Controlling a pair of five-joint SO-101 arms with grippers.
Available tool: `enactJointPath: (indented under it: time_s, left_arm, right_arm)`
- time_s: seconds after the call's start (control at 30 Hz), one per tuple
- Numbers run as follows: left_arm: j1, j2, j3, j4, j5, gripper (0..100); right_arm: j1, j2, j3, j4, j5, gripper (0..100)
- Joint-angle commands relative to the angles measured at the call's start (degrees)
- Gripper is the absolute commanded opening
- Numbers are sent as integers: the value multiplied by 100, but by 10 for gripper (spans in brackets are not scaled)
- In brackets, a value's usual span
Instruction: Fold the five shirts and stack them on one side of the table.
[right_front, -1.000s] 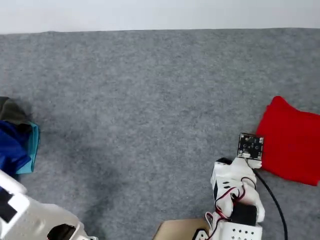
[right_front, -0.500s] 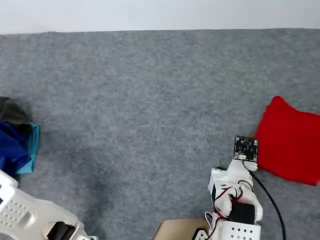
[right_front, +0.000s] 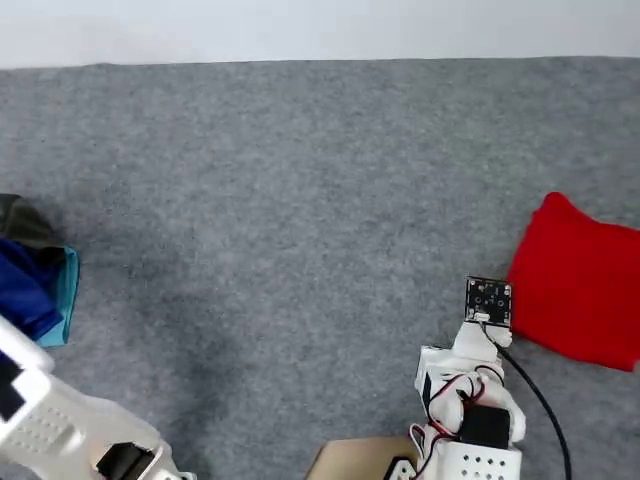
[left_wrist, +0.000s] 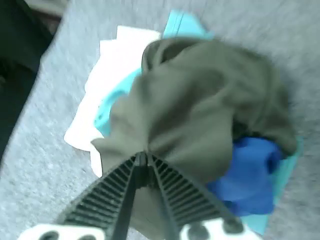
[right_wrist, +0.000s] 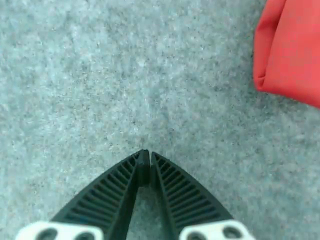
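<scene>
Left gripper (left_wrist: 143, 165) is seen closed, its two jaws pinched together on a gathered fold of the olive shirt (left_wrist: 200, 115). The cloth fans out from the tips in radiating creases, which suggests that it is held taut so that it can be drawn off the heap. Beyond the tips, a blue shirt (left_wrist: 247, 170) is bunched partly under the olive one, and beneath both a teal shirt (left_wrist: 112, 102) and a white shirt (left_wrist: 112, 55) are laid against the grey mat (right_front: 300, 180). None of the four is folded. A grip on the topmost garment is judged sensible, since only that one can be separated without the others being dragged.

Right gripper (right_wrist: 145, 167) is closed on nothing, its tips held over bare mat. Ahead of it and to its right the red shirt (right_wrist: 292, 50) is laid, folded into a neat rectangle and apart from the jaws. It is taken to be the start of the stack, placed at the table's side so that the middle is left for folding.
</scene>
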Motion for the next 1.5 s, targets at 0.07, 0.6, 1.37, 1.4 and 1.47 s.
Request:
enactJointPath:
  time_s: [0.07, 0.6, 1.37, 1.4, 1.47]
  left_arm:
    - [580, -1020, -963, 791, 149, 5]
    - [4580, -1829, -1420, 818, 1011, 4]
    - [6673, 1108, -1385, 0, 598, 4]
    - [6708, 1310, -1402, -18, 598, 4]
    - [6813, 1723, -1420, 0, 607, 4]
  right_arm:
    - [13, -66, 88, 22, 70, 9]
    - [-4, -66, 88, 22, 70, 9]
    - [13, -66, 88, 22, 70, 9]
    - [13, -66, 88, 22, 70, 9]
    - [13, -66, 88, 22, 70, 9]
